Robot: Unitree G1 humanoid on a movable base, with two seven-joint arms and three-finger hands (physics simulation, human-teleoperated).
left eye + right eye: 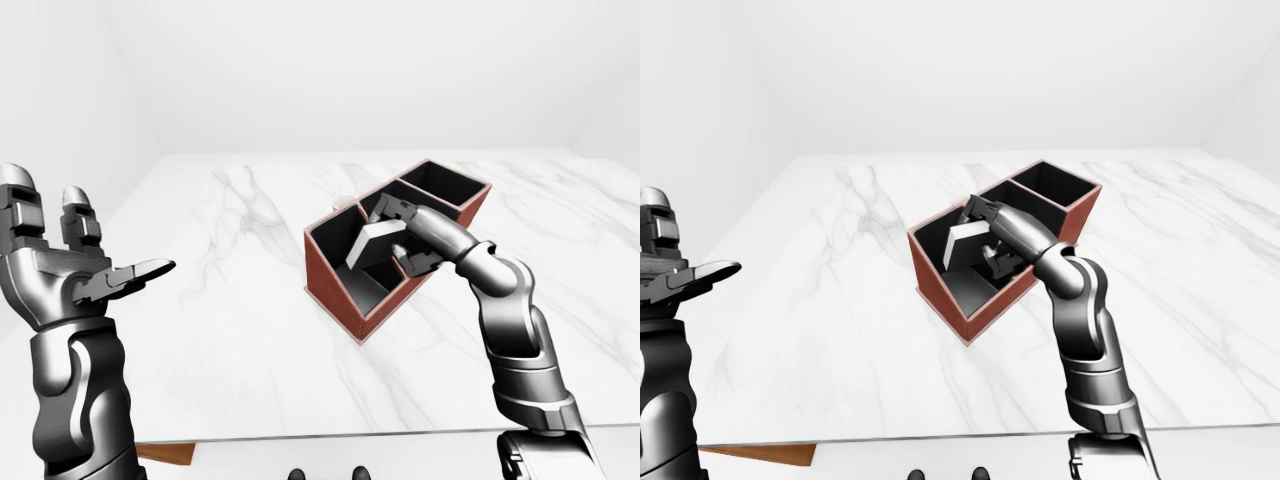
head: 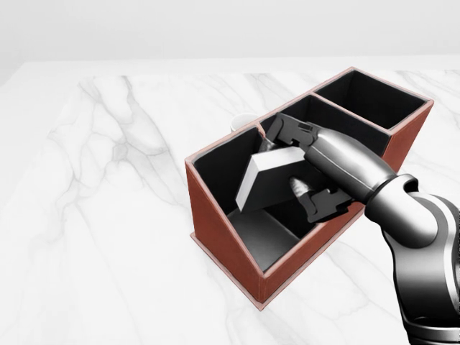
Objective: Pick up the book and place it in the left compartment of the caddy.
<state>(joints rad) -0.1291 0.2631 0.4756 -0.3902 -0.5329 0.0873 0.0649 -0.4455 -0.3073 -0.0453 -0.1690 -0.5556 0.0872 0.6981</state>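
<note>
The red-brown caddy (image 2: pixel 215 223) with three dark compartments stands on the marble table, set at a slant in the head view. A grey-white book (image 2: pixel 260 178) hangs tilted inside the left compartment, its lower end near the floor. My right hand (image 2: pixel 293 164) reaches over the caddy's near wall and is shut on the book's upper end, fingers (image 2: pixel 287 131) on top and thumb beneath. My left hand (image 1: pixel 112 276) is open and empty, raised at the left of the left-eye view, far from the caddy.
The white marble table (image 2: pixel 100 215) spreads around the caddy. A small white round thing (image 2: pixel 241 121) peeks out behind the caddy's far wall. A brown edge (image 1: pixel 165 455) shows below the table's near edge at the lower left.
</note>
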